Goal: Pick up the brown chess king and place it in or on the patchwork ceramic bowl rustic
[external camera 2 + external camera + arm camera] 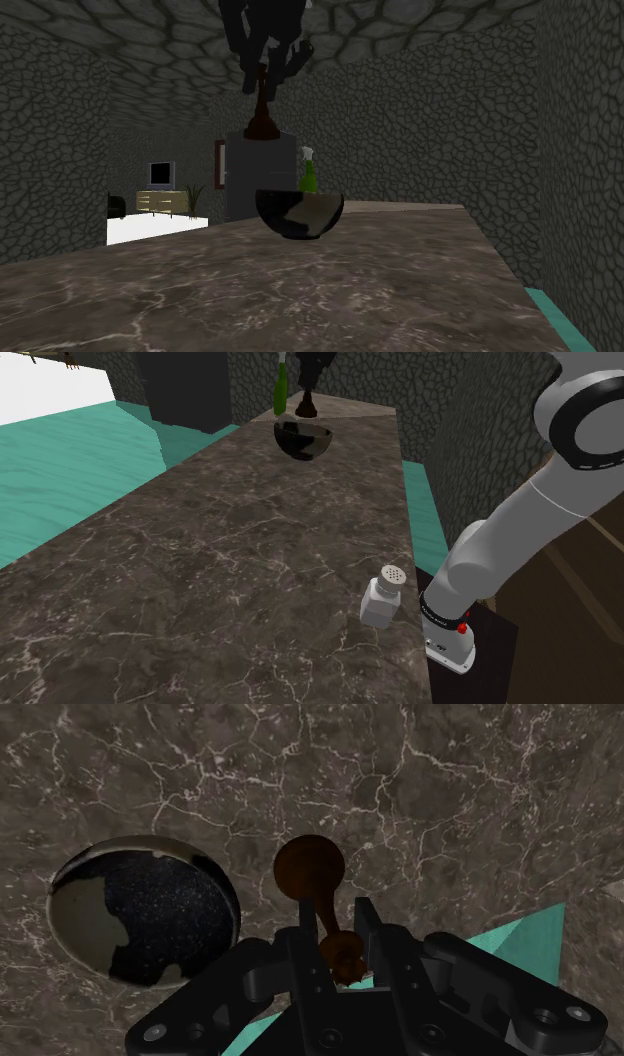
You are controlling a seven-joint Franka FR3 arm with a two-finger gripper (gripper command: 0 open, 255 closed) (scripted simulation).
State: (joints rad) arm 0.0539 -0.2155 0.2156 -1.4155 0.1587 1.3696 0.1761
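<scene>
I see a brown king (310, 872) and a bowl (90, 919) patched black and cream. My counter (200, 582) is dark brown, veined white.

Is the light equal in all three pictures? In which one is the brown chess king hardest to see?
Shoulder view: brightest on the white floor and white arm, no dimmer at the counter's far end. Second exterior view: darkest; claw and chess king are near-silhouettes, so it is hardest to see here. Wrist view: evenly lit, the king's brown shows plainly.
</scene>
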